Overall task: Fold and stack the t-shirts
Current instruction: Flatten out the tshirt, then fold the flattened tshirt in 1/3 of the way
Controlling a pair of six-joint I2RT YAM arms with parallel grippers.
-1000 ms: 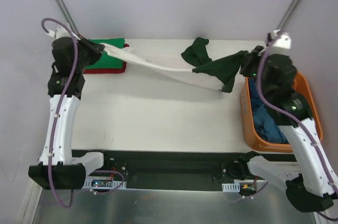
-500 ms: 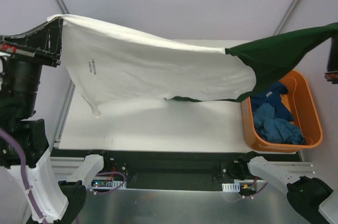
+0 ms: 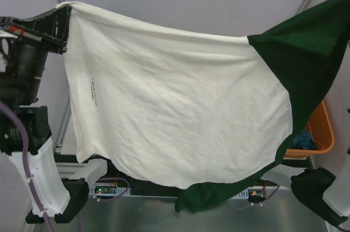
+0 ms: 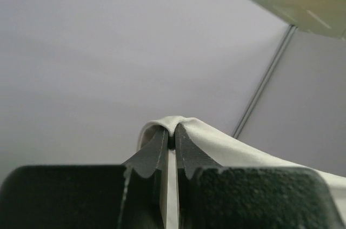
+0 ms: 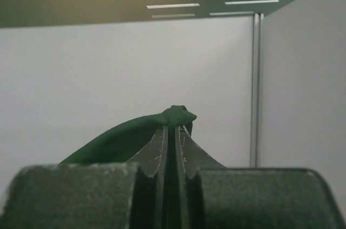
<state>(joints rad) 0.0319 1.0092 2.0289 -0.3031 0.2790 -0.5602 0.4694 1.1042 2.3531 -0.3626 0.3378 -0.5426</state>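
Note:
The white t-shirt with dark green sleeves (image 3: 175, 111) hangs spread wide in the air, filling most of the top view and hiding the table. My left gripper (image 3: 64, 12) is shut on its white upper left corner; the pinched white cloth (image 4: 178, 126) shows over the tips in the left wrist view. My right gripper is out of the top view past the upper right edge; in the right wrist view it (image 5: 173, 126) is shut on the dark green cloth (image 5: 124, 134). A dark green sleeve (image 3: 306, 51) hangs at the right. Blue cloth (image 3: 302, 140) lies in the tub. The other t-shirts are hidden.
The orange tub (image 3: 324, 133) peeks out at the right behind the hanging shirt. The arm bases (image 3: 76, 199) stand at the bottom. Both wrist cameras point up at the grey walls and ceiling.
Both arms have lifted the shirt from a twisted strand low over the table to a wide sheet held high. It now covers the table and most of the tub.

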